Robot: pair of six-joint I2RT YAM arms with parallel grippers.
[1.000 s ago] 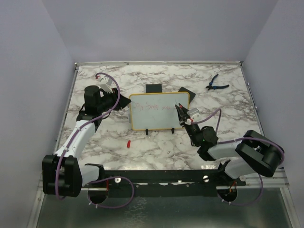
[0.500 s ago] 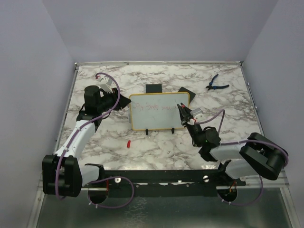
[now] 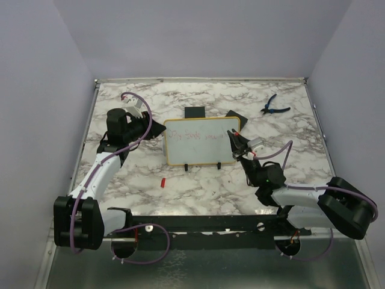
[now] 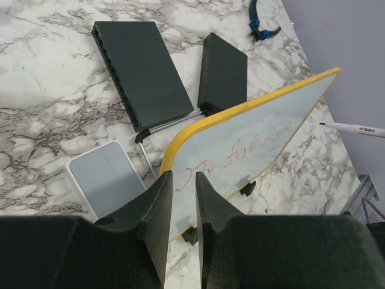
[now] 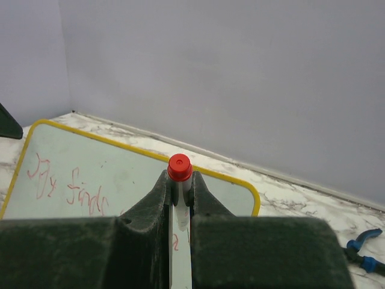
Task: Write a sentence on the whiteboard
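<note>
The whiteboard (image 3: 201,153), white with a yellow frame, stands mid-table on two black feet. The sentence (image 3: 194,137) is a faint red scribble across it, also seen in the left wrist view (image 4: 237,158) and the right wrist view (image 5: 78,191). My right gripper (image 3: 234,140) is shut on a white marker (image 5: 180,208) with a red end (image 5: 179,167), held at the board's right edge (image 5: 255,201). The marker's tip (image 4: 323,124) sits just off that edge. My left gripper (image 3: 161,129) rests at the board's left edge, its jaws a narrow gap apart and empty (image 4: 182,177).
Two black squares (image 3: 194,112) (image 3: 236,115) lie behind the board, and blue pliers (image 3: 275,106) lie at the back right. A small red cap (image 3: 162,181) lies in front of the board's left side. A grey slab (image 4: 108,177) lies by the board's left edge.
My right gripper has risen a little with the marker, still at the board's right edge. The left arm and the board have not moved.
</note>
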